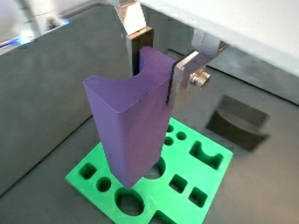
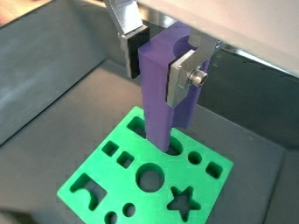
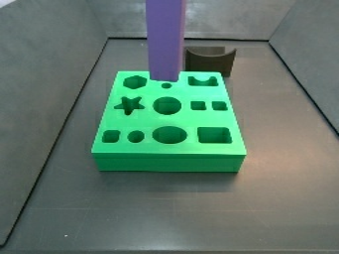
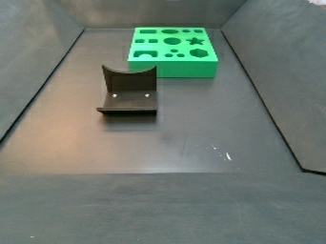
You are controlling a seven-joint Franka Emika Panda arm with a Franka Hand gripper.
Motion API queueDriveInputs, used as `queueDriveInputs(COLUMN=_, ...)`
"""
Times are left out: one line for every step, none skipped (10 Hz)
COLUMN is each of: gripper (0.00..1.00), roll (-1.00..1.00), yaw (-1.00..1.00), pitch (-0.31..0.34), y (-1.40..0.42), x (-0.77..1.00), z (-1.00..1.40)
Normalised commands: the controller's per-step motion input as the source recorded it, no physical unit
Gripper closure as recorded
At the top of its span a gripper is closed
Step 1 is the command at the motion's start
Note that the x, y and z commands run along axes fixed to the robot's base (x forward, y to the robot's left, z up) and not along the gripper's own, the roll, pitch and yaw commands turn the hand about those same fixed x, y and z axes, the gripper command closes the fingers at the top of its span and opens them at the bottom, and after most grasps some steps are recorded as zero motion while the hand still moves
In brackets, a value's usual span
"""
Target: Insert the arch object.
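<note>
The arch object (image 4: 128, 92) is a small dark block with a semicircular notch. It lies on the grey floor apart from the green board (image 4: 178, 65). It also shows behind the board in a side view (image 3: 209, 60) and beyond the board in a wrist view (image 1: 239, 118). My gripper (image 1: 163, 74) (image 2: 160, 70) is shut on the top of a tall purple column (image 1: 128, 122) (image 2: 162, 105). The column (image 3: 165, 40) hangs upright with its lower end well above the board. The gripper is above the frame in both side views.
The board (image 1: 87, 175) (image 2: 93, 188) has several shaped holes, among them an arch-shaped one (image 3: 201, 80). Dark walls (image 3: 54, 119) ring the grey floor (image 4: 192, 162). The column does not show in the side view with the arch object in front.
</note>
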Motion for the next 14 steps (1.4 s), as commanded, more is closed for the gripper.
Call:
queueDriveInputs(gripper=1.00, roll=0.06, yaw=-0.61, pitch=0.000, y=0.29, x=0.53, z=-0.07)
queueDriveInputs(gripper=1.00, roll=0.04, yaw=-0.50, pitch=0.000, y=0.37, x=0.66, z=-0.11)
queueDriveInputs(gripper=1.00, roll=0.04, yaw=-0.47, pitch=0.001, y=0.39, x=0.68, z=-0.11)
queueDriveInputs(gripper=1.00, roll=0.03, yaw=-0.47, pitch=0.000, y=0.39, x=0.69, z=-0.09)
queueDriveInputs(gripper=1.00, roll=0.03, yaw=-0.48, pitch=0.000, y=0.38, x=0.69, z=-0.10)
queueDriveInputs(gripper=1.00, roll=0.02, yaw=-0.50, pitch=0.000, y=0.38, x=0.69, z=-0.08)
queueDriveInputs(gripper=1.00, roll=0.01, yaw=-0.51, pitch=0.000, y=0.37, x=0.70, z=-0.06)
queueDriveInputs(gripper=1.00, roll=0.00, yaw=-0.52, pitch=0.000, y=0.36, x=0.70, z=-0.05)
queueDriveInputs(gripper=1.00, roll=0.04, yaw=-0.54, pitch=0.000, y=0.33, x=0.69, z=-0.13)
queueDriveInputs(gripper=1.00, roll=0.14, yaw=-0.63, pitch=0.000, y=0.18, x=0.60, z=-0.25)
queueDriveInputs(gripper=1.00, roll=0.19, yaw=-0.76, pitch=0.000, y=0.07, x=0.43, z=-0.31)
queueDriveInputs(gripper=1.00, roll=0.19, yaw=-0.79, pitch=0.000, y=0.05, x=0.39, z=-0.33)
queueDriveInputs(gripper=1.00, roll=0.19, yaw=-0.79, pitch=0.000, y=0.05, x=0.39, z=-0.32)
queueDriveInputs(gripper=1.00, roll=0.19, yaw=-0.79, pitch=0.000, y=0.05, x=0.39, z=-0.32)
